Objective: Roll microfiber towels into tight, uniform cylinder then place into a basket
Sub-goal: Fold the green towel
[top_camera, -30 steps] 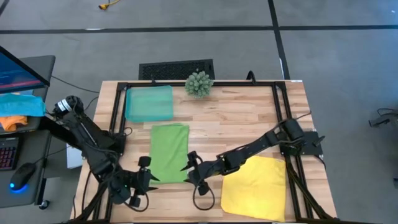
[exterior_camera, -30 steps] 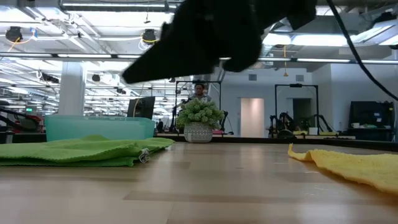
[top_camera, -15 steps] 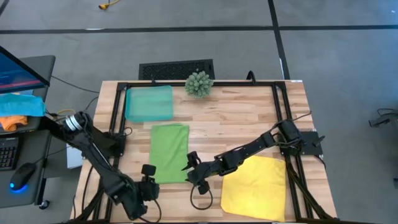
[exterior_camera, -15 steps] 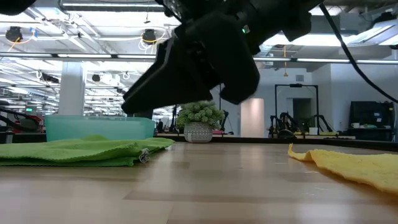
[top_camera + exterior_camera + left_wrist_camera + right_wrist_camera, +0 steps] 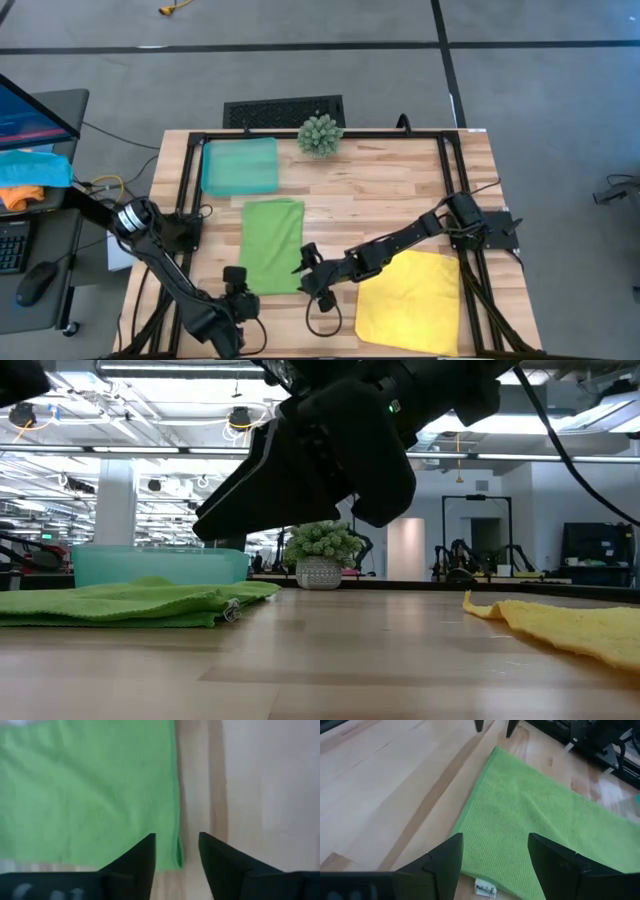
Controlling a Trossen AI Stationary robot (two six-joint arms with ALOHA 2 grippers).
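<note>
On pale planked table point(image 5: 400, 190), ribbed green towel point(image 5: 272, 245) flat

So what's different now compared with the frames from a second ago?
The left gripper turned and lowered and now sits open at the green towel's near-left corner. The right gripper edged a little nearer the towel's near-right corner, also open. Nothing was grasped. The green towel, yellow towel, basket and plant stayed put.

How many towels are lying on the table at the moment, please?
2. The green towel lies flat below the basket, between both grippers; the yellow towel lies flat at the right front corner. None appear hidden.
</note>
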